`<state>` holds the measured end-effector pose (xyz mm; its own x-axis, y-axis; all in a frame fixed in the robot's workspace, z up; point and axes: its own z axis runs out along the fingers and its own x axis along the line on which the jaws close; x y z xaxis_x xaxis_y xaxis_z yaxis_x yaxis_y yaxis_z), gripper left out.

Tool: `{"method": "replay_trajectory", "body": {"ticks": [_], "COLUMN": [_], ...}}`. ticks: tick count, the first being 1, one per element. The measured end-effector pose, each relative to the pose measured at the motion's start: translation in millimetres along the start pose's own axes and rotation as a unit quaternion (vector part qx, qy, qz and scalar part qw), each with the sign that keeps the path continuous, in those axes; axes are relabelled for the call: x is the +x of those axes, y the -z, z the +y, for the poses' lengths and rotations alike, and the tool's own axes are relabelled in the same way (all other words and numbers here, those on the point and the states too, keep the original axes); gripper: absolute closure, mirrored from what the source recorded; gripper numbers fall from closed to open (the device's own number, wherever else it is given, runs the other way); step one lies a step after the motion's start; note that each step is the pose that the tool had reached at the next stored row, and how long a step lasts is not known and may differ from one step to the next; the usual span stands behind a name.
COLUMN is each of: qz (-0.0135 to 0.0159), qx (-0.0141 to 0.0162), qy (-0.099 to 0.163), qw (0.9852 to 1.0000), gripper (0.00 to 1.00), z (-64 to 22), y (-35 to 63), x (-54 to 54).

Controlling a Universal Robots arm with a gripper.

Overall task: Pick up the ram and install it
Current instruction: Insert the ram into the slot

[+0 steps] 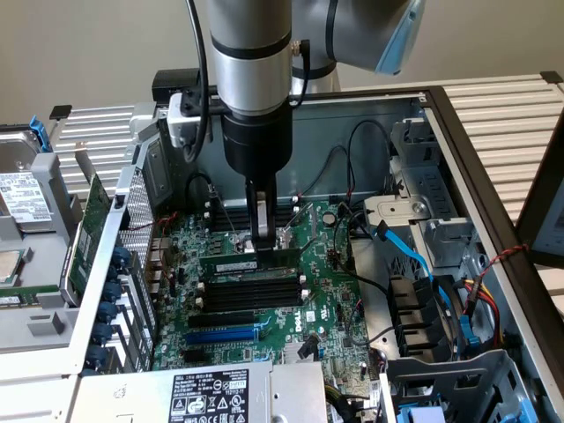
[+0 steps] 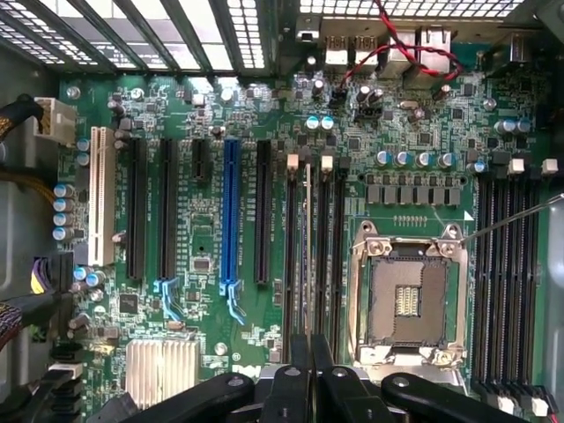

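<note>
The ram (image 1: 231,264) is a narrow green stick with a white label, standing on edge along the bank of black memory slots (image 1: 251,295) of the motherboard (image 1: 330,291), inside the open computer case. My gripper (image 1: 263,238) comes straight down on it, its fingers shut on the stick's upper edge near the middle. In the wrist view the ram (image 2: 307,247) appears edge-on as a thin line between two black slots, running into my gripper (image 2: 309,366). I cannot tell whether it is seated in a slot.
The bare CPU socket (image 2: 405,300) lies right beside the memory slots. Blue and black cables (image 1: 414,256) and drive bays crowd the exterior view's right. A green expansion card (image 1: 88,229) and a hard drive (image 1: 22,198) lie outside the case on the exterior view's left.
</note>
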<state>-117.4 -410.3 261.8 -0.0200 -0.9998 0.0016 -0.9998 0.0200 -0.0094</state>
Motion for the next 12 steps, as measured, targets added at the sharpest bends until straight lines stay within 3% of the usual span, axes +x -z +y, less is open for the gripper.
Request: {"method": "replay_trajectory", "body": {"ticks": [12], "qz": [0.0], "qx": [0.0], "qy": [-0.002], "qw": [1.0], "gripper": [0.88], "z": [0.2], "y": [-12.2], "x": [0.2]}}
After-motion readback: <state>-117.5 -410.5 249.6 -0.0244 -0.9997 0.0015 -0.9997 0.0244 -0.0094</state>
